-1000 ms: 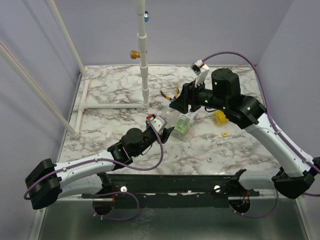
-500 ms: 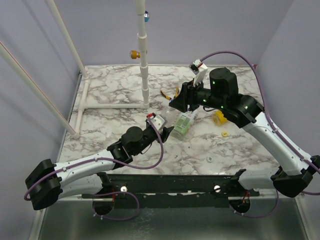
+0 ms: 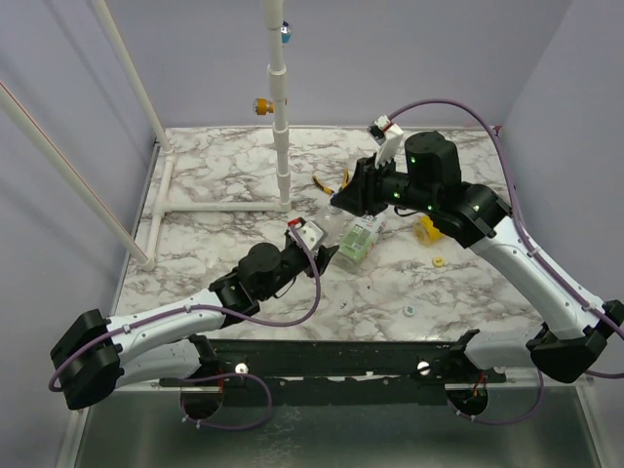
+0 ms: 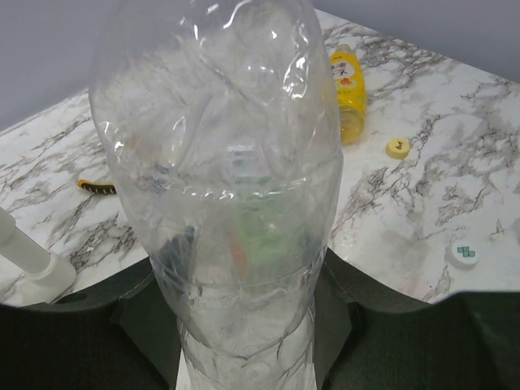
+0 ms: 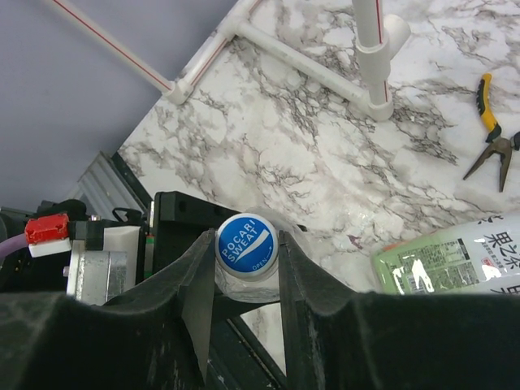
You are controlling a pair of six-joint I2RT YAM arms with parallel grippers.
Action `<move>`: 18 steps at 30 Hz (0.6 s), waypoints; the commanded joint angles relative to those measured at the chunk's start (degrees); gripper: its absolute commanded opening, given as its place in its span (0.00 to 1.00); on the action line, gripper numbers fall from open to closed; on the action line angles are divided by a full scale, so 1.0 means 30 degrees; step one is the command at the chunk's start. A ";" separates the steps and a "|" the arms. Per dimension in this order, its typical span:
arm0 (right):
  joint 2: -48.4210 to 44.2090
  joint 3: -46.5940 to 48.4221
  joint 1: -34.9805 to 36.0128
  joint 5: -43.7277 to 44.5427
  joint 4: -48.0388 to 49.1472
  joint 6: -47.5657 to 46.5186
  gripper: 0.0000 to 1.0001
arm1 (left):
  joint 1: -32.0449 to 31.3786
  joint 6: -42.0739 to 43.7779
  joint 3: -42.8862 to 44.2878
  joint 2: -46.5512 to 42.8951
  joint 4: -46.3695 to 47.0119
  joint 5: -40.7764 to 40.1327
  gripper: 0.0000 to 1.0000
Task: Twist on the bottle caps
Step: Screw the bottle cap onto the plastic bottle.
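I find the left end effector (image 3: pixel 327 255) clamped round the lower body of the clear bottle (image 4: pixel 219 179), which points off toward 12 o'clock. At its mouth, the right end effector (image 5: pixel 246 252) pinches the blue cap (image 5: pixel 246 240). A green-labelled bottle (image 3: pixel 359 239) lies on the table (image 3: pixel 214 166) just at 3 o'clock of the held bottle.

Can make out only dark edges of the left fingers (image 4: pixel 337 296) behind the clear bottle (image 4: pixel 236 203), itself cropped top and bottom in the left wrist view. Cannot find the blue cap (image 5: pixel 246 245) from above, hidden under the right fingers (image 3: pixel 338 202). Can see only part of the yellow bottle (image 3: pixel 427 229) past the right arm (image 3: pixel 507 253).
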 commanded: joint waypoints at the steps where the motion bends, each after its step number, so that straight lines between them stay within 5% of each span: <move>1: 0.0474 0.0326 0.0301 0.0896 -0.1286 -0.0297 0.29 | 0.0205 0.0271 0.1094 0.0153 -0.0376 0.0996 0.00; 18: 0.1768 0.0768 0.1712 0.5500 -0.3051 0.1209 0.22 | 0.0372 0.1087 0.3332 0.1678 -0.0672 0.0380 0.00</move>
